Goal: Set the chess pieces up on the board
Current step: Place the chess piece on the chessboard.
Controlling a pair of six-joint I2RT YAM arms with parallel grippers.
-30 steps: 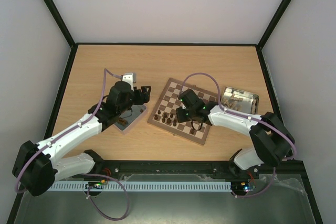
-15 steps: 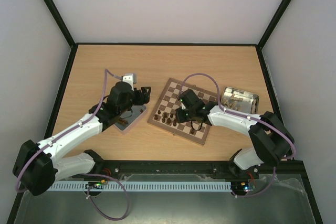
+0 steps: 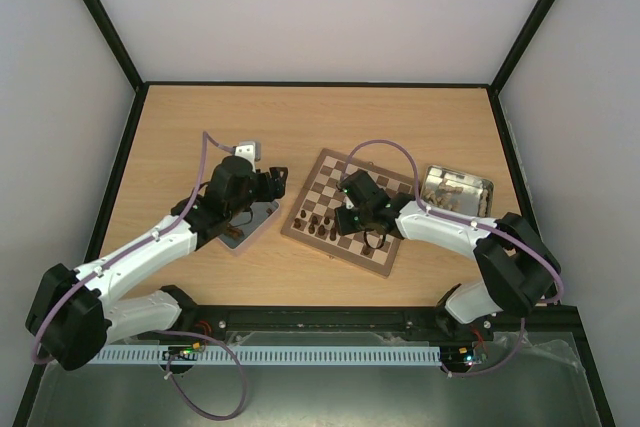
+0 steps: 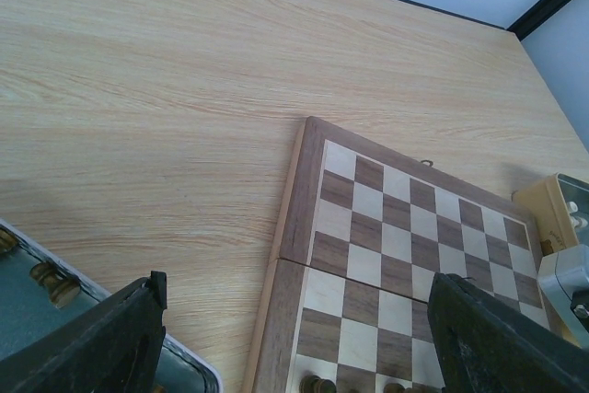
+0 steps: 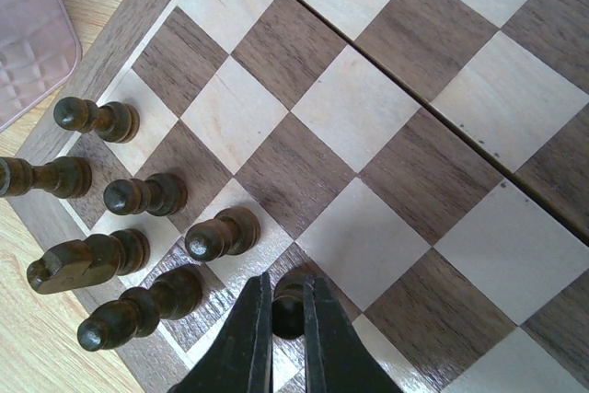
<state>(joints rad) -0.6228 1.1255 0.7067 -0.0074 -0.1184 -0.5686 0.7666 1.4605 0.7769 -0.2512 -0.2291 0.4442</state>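
While left pincer (image 4: 296,287) gapes empty | right pincer (image 5: 285,290) — clamped on rounded dark-wood chessman (image 5: 288,313)

**Desk:** How does the board (image 3: 335,182) look from your end?

**Me:** I see it lying flat and askew on the table, with dark brown and cream checks, a dark brown rim and a seam across the middle.

**Desk:** And the men?

**Me:** I count 7 dark brown chess pieces (image 5: 143,195) bunched upright at its left corner. An 8th piece (image 5: 288,312), also dark, sits pinched in the right gripper (image 5: 286,294) just beside them.
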